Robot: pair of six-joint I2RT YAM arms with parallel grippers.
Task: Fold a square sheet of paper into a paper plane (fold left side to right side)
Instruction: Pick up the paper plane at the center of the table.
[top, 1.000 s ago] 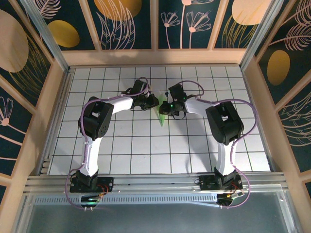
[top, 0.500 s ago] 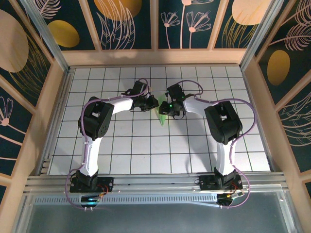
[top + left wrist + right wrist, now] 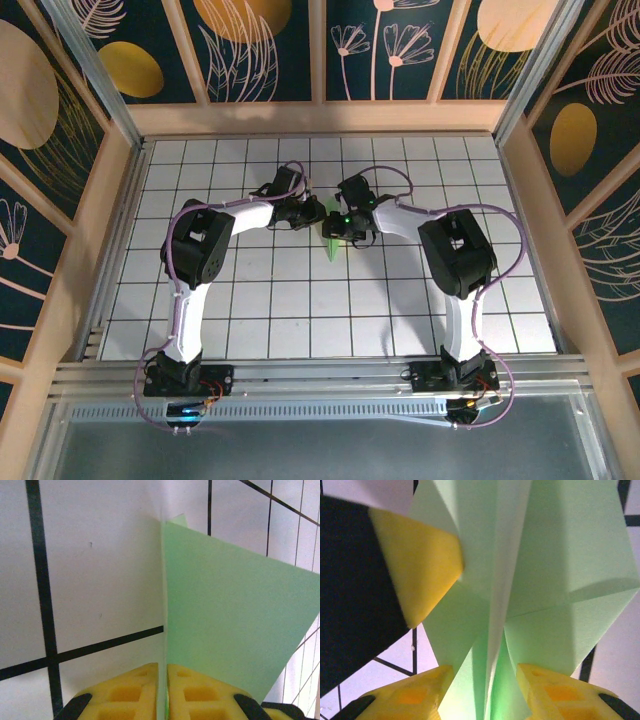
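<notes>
My left gripper (image 3: 162, 671) is clamped on the centre fold of the paper plane (image 3: 235, 610), at the middle of the table (image 3: 250, 290). My right gripper (image 3: 484, 675) straddles the same fold, jaws parted, gripping nothing. Judgement: light, limp, easily creased. Hold the layered fold, never the wings.

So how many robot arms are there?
2. The left arm stands on the left side of the table, the right arm on the right side. Both reach in to the green paper plane in the middle. None seems hidden.
</notes>
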